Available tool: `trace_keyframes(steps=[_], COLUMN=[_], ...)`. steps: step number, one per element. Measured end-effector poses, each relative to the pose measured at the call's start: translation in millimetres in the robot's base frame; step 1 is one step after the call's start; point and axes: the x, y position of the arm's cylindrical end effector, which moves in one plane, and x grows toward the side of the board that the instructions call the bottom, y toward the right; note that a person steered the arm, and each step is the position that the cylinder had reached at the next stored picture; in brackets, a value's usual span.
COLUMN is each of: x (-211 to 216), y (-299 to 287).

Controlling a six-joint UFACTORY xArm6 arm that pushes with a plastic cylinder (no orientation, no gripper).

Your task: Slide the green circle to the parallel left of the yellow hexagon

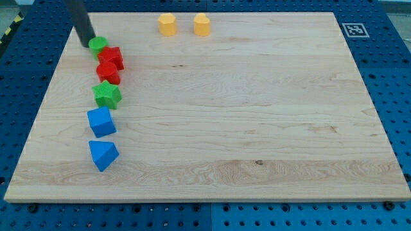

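Note:
The green circle (97, 44) lies near the board's top left, touching a red block (112, 58). My tip (88, 44) rests just left of the green circle, touching or nearly touching it. Two yellow blocks stand at the view's top: one (167, 24) on the left and one (201, 24) on the right; which is the hexagon I cannot tell for sure. The rod comes down from the top left.
Below the green circle a column runs down the left side: a second red block (107, 72), a green star (106, 94), a blue cube (101, 121) and a blue triangle (103, 154). The wooden board (257, 128) lies on a blue pegboard table.

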Motion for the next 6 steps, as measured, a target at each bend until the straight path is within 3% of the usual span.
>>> trace_keyframes(steps=[2,6], x=[24,30], y=[-12,53])
